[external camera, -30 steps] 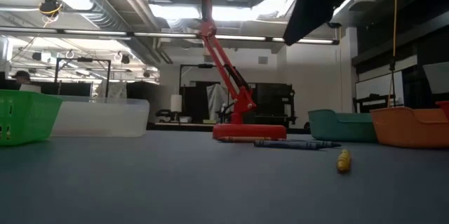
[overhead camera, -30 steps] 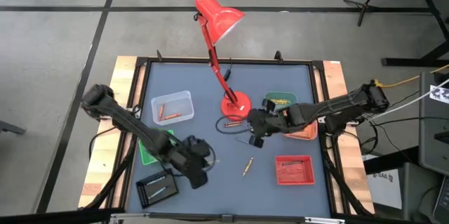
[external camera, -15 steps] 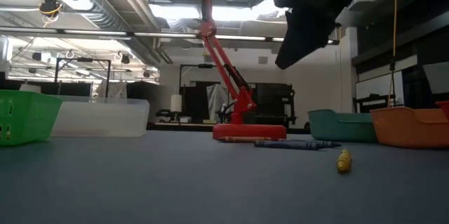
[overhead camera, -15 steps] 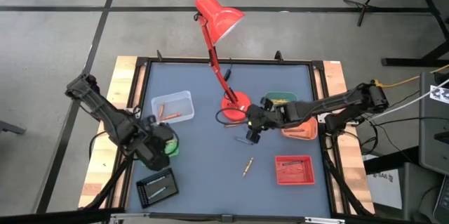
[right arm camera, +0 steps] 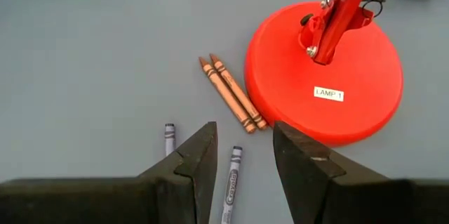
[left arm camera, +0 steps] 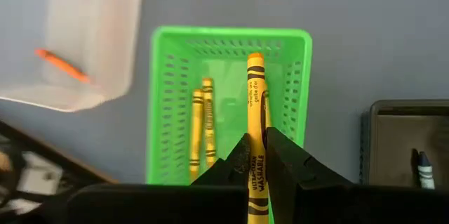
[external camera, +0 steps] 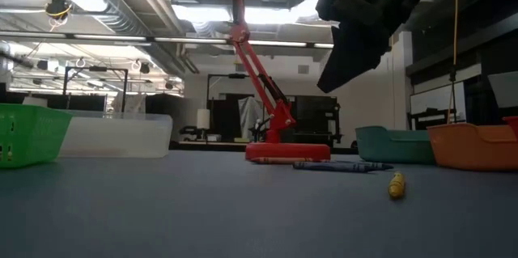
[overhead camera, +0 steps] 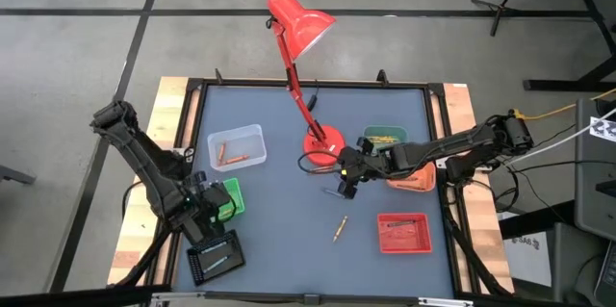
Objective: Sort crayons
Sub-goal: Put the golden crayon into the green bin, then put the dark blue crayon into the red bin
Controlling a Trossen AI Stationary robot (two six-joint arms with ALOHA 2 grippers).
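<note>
My left gripper [overhead camera: 206, 214] hangs over the green tray [overhead camera: 223, 198] at the table's left and is shut on a yellow crayon [left arm camera: 254, 104]. A few yellow crayons [left arm camera: 200, 122] lie in that tray. My right gripper [overhead camera: 345, 185] is open and empty, above the table near the lamp base [overhead camera: 322, 143]. Below it lie two orange crayons [right arm camera: 228, 94] against the base and two blue-purple crayons [right arm camera: 231, 178]. One yellow crayon [overhead camera: 340, 227] lies loose on the table nearer the front; it also shows in the low view [external camera: 396, 183]. My left gripper pinches the yellow crayon between its two fingers, on its wrapped rear half [left arm camera: 255, 155]. The fingers point down from above and the crayon lies along them. Its front end [left arm camera: 255, 60] sticks out past the fingertips, clear above the green tray.
A clear tray [overhead camera: 236, 147] with orange crayons stands at the far left and a dark tray [overhead camera: 214, 257] at the near left. A dark green tray [overhead camera: 383, 140], an orange tray [overhead camera: 416, 178] and a red tray [overhead camera: 402, 232] stand on the right. The red lamp [overhead camera: 300, 20] rises at the far middle.
My left gripper has swung from the table's near middle toward the left edge, stopping over the green tray. My right gripper has shifted slightly toward the lamp base and come down a little; it stays open.
</note>
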